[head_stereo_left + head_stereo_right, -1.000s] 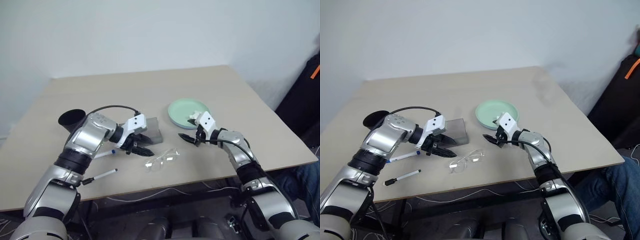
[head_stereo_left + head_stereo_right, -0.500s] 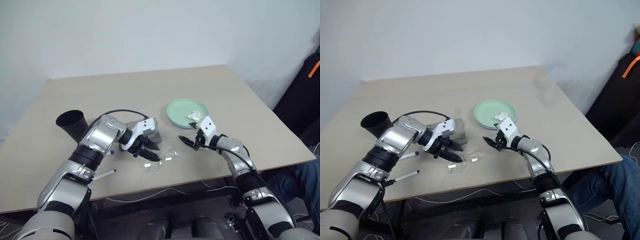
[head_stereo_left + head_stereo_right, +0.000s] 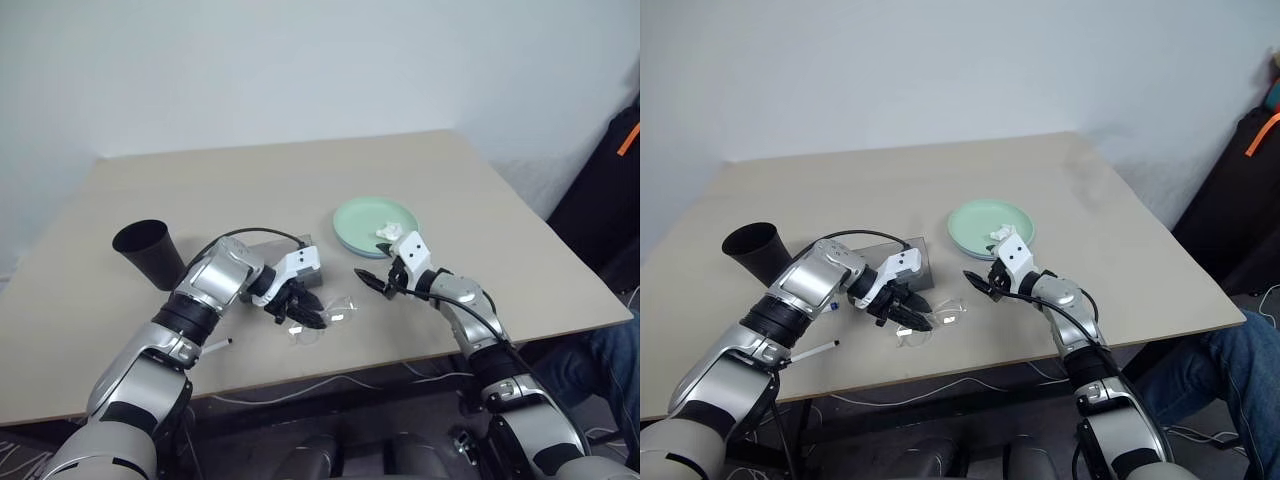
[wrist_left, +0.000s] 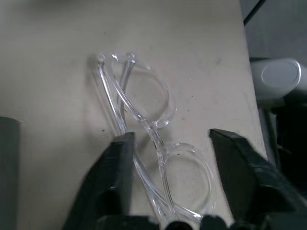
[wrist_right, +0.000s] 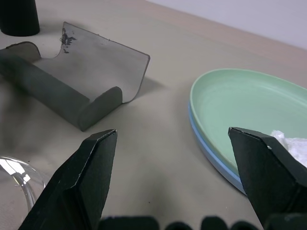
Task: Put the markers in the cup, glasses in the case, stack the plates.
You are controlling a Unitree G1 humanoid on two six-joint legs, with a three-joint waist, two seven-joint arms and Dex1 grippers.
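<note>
The clear glasses (image 3: 328, 316) lie on the table near its front edge. My left gripper (image 3: 306, 318) points down over them. In the left wrist view its black fingers (image 4: 120, 177) stand apart on either side of one lens and a temple of the glasses (image 4: 144, 120). The grey case (image 3: 912, 262) lies open just behind that wrist, and the black cup (image 3: 148, 250) stands upright to its left. One marker (image 3: 815, 350) lies by the front edge; a blue tip of another (image 3: 830, 304) peeks from under the left arm. The mint green plate (image 3: 375, 225) rests on the light blue one (image 5: 211, 153). My right gripper (image 3: 385, 283) hovers open in front of the plates.
A small white wad (image 3: 388, 232) sits in the green plate. A black bag (image 3: 610, 190) and a person's leg in jeans (image 3: 600, 360) are past the table's right edge. Bare tabletop stretches behind the case and plates.
My left gripper has dropped and shifted right from beside the case onto the glasses, and its fingers have narrowed around them. The right gripper has stayed put.
</note>
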